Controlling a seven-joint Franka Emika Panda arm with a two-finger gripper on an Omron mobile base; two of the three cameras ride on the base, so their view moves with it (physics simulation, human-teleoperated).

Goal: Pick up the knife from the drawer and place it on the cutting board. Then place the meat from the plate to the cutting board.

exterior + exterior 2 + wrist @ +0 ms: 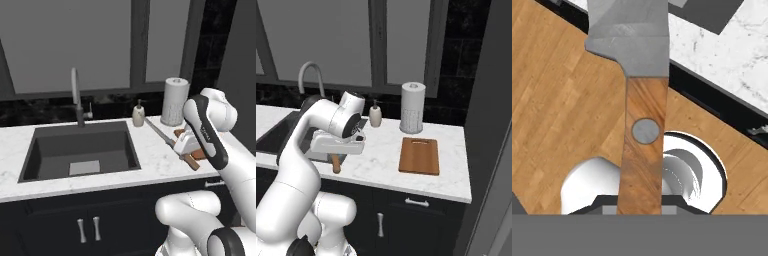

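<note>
**Still risky: knife held in the air, far from the board**

Now the gripper [186, 146] is closed tight on the knife [167, 140], which it holds by the wooden handle over the floor, in front of the counter. The blade points back toward the soap bottle [138, 114]. In the hand view the handle [643, 150] runs straight up between the fingers.

The cutting board [419, 155] lies flat near the right end of the counter, in front of the paper towel roll [412, 107], well apart from the knife in the right base view.

In my judgement the main danger is the long blade: if the arm swings fast, it may hit the bottle or the roll. The grip sits near the handle's middle, but the knife may also turn in the fingers and land half off the board.
</note>
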